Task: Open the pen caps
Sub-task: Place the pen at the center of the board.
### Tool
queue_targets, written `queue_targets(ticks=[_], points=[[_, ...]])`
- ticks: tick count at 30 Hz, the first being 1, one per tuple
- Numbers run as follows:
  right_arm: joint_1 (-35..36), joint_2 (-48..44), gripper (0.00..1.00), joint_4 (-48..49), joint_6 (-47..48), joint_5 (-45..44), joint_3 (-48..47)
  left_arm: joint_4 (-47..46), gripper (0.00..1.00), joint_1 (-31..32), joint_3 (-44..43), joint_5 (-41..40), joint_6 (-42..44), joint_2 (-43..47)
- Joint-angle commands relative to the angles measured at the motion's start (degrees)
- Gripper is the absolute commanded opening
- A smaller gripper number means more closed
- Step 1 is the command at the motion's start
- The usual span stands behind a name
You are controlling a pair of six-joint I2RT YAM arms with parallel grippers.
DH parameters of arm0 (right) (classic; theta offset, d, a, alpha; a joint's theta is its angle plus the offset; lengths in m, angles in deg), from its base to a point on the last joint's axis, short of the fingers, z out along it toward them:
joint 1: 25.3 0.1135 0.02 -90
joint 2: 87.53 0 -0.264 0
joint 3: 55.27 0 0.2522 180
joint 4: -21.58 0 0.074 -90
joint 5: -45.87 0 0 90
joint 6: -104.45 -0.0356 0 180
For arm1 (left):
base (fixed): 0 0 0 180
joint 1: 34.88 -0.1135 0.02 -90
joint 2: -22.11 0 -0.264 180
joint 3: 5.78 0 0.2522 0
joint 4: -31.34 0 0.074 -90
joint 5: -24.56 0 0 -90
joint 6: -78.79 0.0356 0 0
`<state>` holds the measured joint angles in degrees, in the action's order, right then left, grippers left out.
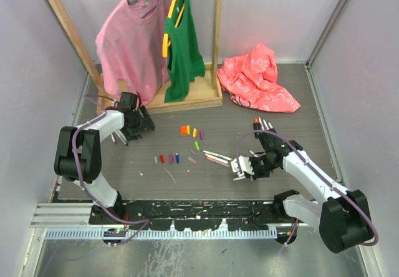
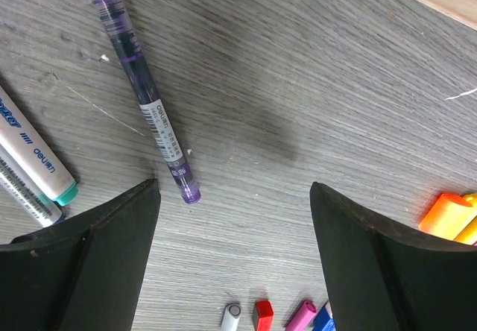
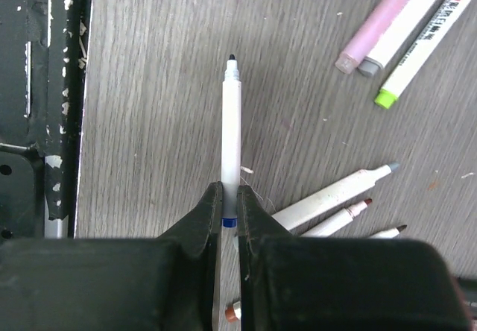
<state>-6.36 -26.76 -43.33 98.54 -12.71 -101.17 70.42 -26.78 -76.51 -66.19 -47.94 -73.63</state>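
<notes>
My right gripper (image 3: pixel 229 208) is shut on a thin white pen (image 3: pixel 232 137) with a blue band; its dark tip is bare and points away over the table. In the top view this gripper (image 1: pixel 239 166) is right of centre. Several uncapped pens (image 3: pixel 335 197) lie beside it. My left gripper (image 2: pixel 235 189) is open and empty above bare table, at the far left in the top view (image 1: pixel 134 125). A purple pen (image 2: pixel 145 92) lies ahead of it. Loose caps lie near: red (image 2: pixel 262 314), pink (image 2: pixel 300 317), orange (image 2: pixel 446 213). A row of caps (image 1: pixel 169 158) shows mid-table.
A wooden clothes rack (image 1: pixel 187 99) with a pink shirt and a green top stands at the back. A red bag (image 1: pixel 259 80) lies at the back right. Two pens, one with a teal end (image 2: pixel 37 159), lie left of my left gripper. More pens (image 1: pixel 215 158) lie mid-table.
</notes>
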Motion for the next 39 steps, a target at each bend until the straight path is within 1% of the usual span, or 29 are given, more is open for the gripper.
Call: queue_targets(ticks=[1, 5, 10, 14, 16, 18, 21, 23, 25, 29, 32, 35, 37, 39], points=[[-4.1, -1.3, 0.02, -2.1, 2.5, 3.1, -1.9, -2.0, 0.83, -0.6, 0.3, 1.6, 0.4, 2.0], [-13.2, -2.2, 0.01, -3.9, 3.9, 6.3, -3.9, -2.4, 0.83, -0.6, 0.5, 1.8, 0.4, 2.2], [-22.9, -2.7, 0.01, -5.2, 3.7, 9.6, -6.7, -2.8, 0.83, -0.6, 0.5, 2.4, 0.5, 2.0], [-31.2, 1.2, 0.01, -4.8, 1.5, 11.1, -9.3, -2.9, 0.83, -0.6, 0.8, 2.4, 0.6, 2.4], [-35.2, 3.6, 0.01, -3.8, 0.0, 10.5, -9.8, -3.1, 0.83, -0.6, 1.0, 2.6, 0.6, 2.7], [-37.5, 5.2, 0.01, -2.0, -1.8, 8.6, -9.4, -3.5, 0.83, -0.6, 1.2, 2.9, 0.6, 3.0], [-38.4, 5.1, 0.02, 3.2, -7.9, 5.3, -7.5, -3.9, 0.83, -0.7, 1.3, 3.2, 0.6, 3.0], [-38.5, 5.2, 0.04, 7.1, -13.8, 3.6, -6.6, -3.9, 0.83, -0.7, 1.2, 3.3, 0.6, 3.0], [-38.5, 6.3, 0.05, 9.4, -16.6, 2.7, -6.5, -3.9, 0.83, -0.7, 1.2, 3.3, 0.6, 2.9], [-38.4, 9.8, 0.09, 10.4, -17.4, 2.9, -6.0, -4.0, 0.83, -0.7, 1.5, 3.5, 0.6, 3.2], [-38.5, 12.5, 0.10, 12.0, -17.6, 0.7, -4.9, -4.2, 0.83, -0.7, 1.5, 3.5, 0.6, 3.2], [-38.4, 13.7, 0.11, 12.8, -17.5, 0.8, -4.2, -4.2, 0.83, -0.7, 1.6, 3.6, 0.7, 3.4], [-38.4, 13.6, 0.16, 12.9, -17.6, 1.0, -4.1, -4.3, 0.84, -0.7, 1.7, 3.6, 0.7, 3.6], [-38.4, 13.1, 0.23, 12.9, -17.7, 1.1, -4.0, -4.5, 0.84, -0.7, 1.8, 3.6, 0.8, 3.9]])
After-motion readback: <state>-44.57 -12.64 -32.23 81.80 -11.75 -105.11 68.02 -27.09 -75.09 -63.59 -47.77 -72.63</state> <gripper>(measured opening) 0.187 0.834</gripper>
